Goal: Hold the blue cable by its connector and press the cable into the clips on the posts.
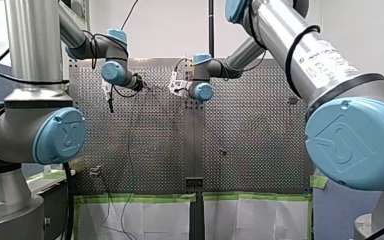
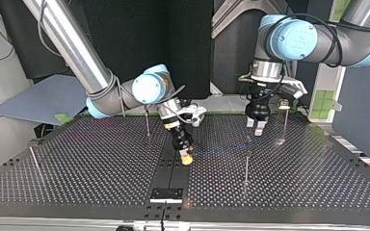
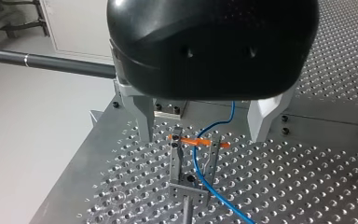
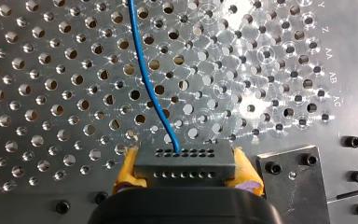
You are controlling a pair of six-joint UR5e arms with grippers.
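Observation:
In the right wrist view a dark grey connector [image 4: 185, 163] with rows of small holes sits between yellow pads [image 4: 127, 170]; my right gripper [image 2: 186, 158] is shut on it, low over the table's middle strip. The thin blue cable [image 4: 145, 74] runs out of the connector across the perforated plate. In the left wrist view my left gripper [image 3: 204, 133] hangs open above a metal clip [image 3: 189, 172] on a post. The blue cable [image 3: 196, 158] passes through this clip beside an orange piece [image 3: 193, 140]. The metal fingers [image 3: 144, 119] stand apart on either side of the clip without touching it.
Thin upright posts stand on the perforated table [image 2: 101, 163]: one [image 2: 148, 122] behind my right gripper, one [image 2: 246, 161] in front of my left gripper [image 2: 255, 126], one [image 2: 285, 120] beside it, one [image 2: 33, 161] at the top view's left edge. A dark plate [image 2: 166, 195] sits at the near edge.

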